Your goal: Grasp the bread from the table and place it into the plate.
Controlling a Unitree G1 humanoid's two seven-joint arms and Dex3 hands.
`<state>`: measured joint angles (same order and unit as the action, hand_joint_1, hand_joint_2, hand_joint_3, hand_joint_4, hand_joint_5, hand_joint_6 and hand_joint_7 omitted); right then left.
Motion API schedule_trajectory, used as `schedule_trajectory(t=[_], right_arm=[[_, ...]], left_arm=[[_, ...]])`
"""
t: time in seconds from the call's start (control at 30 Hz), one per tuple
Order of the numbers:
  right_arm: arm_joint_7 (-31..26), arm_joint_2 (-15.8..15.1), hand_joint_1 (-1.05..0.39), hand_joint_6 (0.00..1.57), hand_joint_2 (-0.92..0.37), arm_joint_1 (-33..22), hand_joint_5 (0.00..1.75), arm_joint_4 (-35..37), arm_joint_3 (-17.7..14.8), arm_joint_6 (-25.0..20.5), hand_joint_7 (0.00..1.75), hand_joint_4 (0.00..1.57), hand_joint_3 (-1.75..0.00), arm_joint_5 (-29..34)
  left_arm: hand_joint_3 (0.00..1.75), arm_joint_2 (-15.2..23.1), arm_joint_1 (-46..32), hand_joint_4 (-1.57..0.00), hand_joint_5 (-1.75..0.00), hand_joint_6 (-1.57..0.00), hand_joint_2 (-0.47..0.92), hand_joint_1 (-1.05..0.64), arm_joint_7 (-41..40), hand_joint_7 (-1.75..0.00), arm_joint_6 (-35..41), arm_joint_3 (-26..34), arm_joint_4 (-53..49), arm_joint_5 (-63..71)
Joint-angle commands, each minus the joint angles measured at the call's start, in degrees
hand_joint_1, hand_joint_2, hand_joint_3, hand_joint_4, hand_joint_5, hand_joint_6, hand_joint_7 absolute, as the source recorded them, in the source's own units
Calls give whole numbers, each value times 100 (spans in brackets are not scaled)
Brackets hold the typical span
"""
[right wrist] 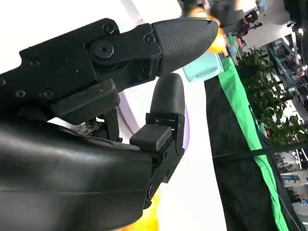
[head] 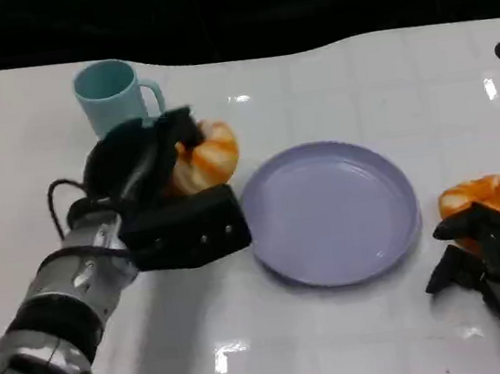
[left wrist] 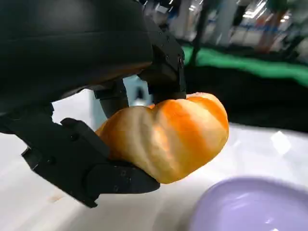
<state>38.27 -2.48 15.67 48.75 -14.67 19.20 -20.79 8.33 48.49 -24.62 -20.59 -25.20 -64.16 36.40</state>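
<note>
The table [head: 344, 341] was glossy white, throwing back lamp glare. The plate [head: 332, 211] looked smooth, shiny lilac plastic. The bread [left wrist: 166, 137] had a glazed orange crust. The left hand [head: 165, 203] was matt black plastic.

The left hand [head: 154, 195] is right at the plate's rim; the cup [head: 112, 94] stands close behind that hand.
</note>
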Motion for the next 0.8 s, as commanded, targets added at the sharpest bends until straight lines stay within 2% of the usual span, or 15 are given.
schedule_trajectory(t=[0.03, 0.3, 0.43, 0.63, 0.8], right_arm=[[-9, -57, -55, 64, -92, -49, 157, 142, -25, -19, 116, 69, -24, 22], [-28, -29, -55, 66, -92, -51, 155, 134, -31, -41, 116, 68, -24, 15], [-109, -20, -55, 67, -92, -37, 154, 49, -35, -266, 118, 69, -21, -27], [-129, 3, -55, 62, -92, -82, 156, -161, -32, -551, 122, 67, -20, -94], [-45, 7, -53, 61, -92, -110, 156, -233, -30, -622, 124, 64, -20, -163]], left_arm=[[120, 1, 24, -87, -175, -63, 48, -13, -174, -175, -214, -18, 153, 17], [118, -163, 110, -88, -175, -69, 50, -11, 34, -175, -774, -52, 388, -52], [127, -332, 292, -92, -175, -74, 53, -12, 782, -175, -1250, -99, 268, -224], [121, -519, 508, -93, -175, -76, 55, -17, 1261, -175, -1274, -216, 151, -120], [123, -669, 679, -92, -175, -77, 51, -16, 1484, -175, -1253, -305, -46, -70]])
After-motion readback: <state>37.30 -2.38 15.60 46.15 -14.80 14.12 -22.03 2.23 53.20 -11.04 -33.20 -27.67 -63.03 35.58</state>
